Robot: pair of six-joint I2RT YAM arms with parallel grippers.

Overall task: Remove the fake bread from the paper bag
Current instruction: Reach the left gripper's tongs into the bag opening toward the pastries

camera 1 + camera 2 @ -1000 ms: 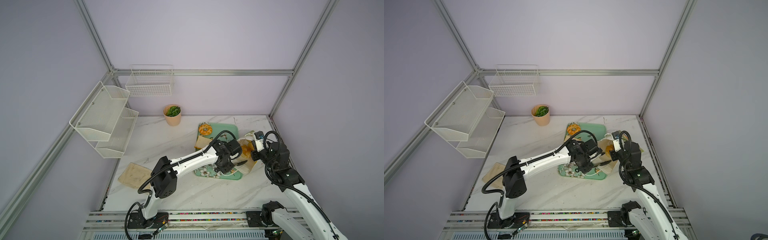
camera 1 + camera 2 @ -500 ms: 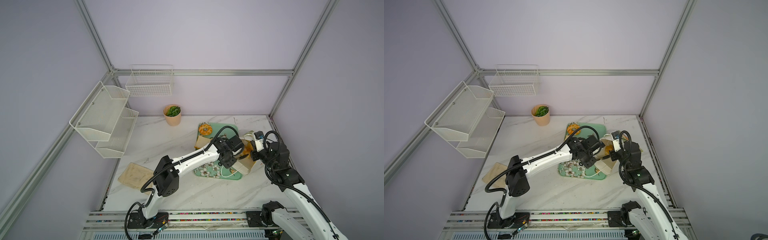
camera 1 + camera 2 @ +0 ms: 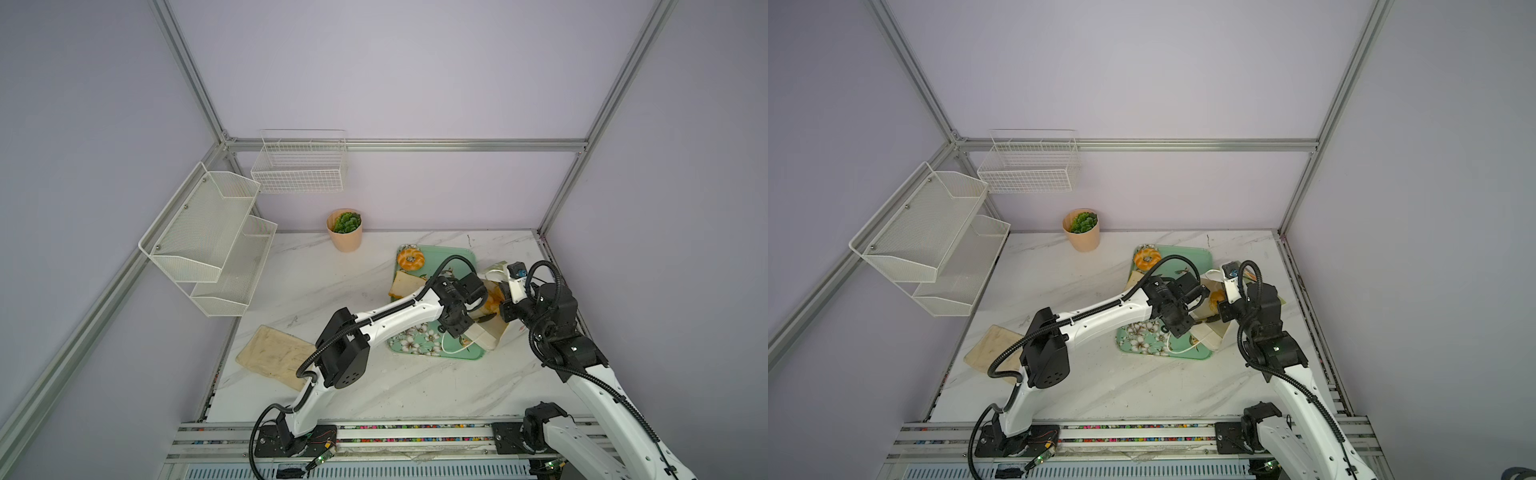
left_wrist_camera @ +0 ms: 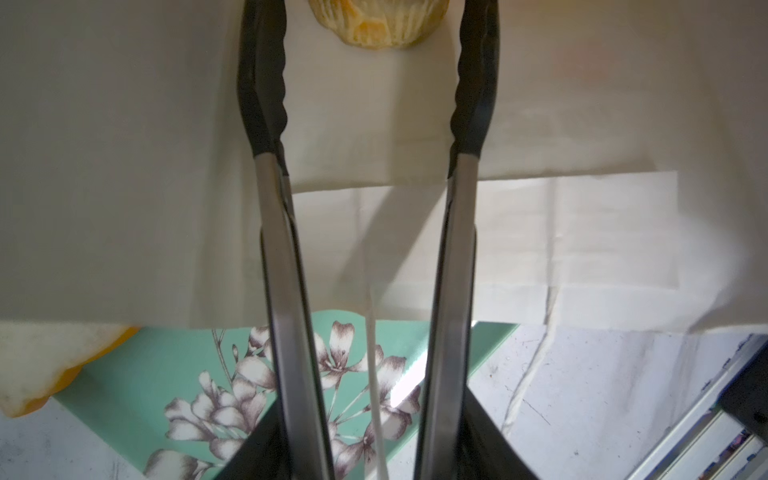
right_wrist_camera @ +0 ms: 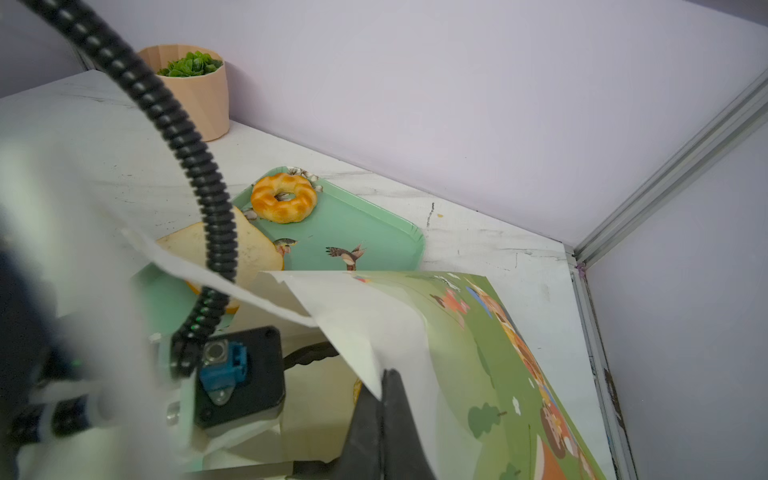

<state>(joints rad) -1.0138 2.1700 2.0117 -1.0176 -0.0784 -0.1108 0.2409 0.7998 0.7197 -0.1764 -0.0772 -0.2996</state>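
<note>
Paper bag (image 4: 124,166) lay on side, mouth over tray (image 4: 124,374). Ridged bread (image 4: 376,23) sat inside. Left gripper (image 4: 370,54) jaws apart, either side of it, not touching. Right gripper (image 5: 384,399) pinched bag edge. Bread looked light, soft, shiny, maybe slippery; best squeezed gently across middle.

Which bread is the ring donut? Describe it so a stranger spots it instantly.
Start at the green floral tray on the marble table. At its far corner, nearest the peach plant pot, lies the ring donut. Glossy golden-orange with a hole, unlike the flat white toast slice beside it.
</note>
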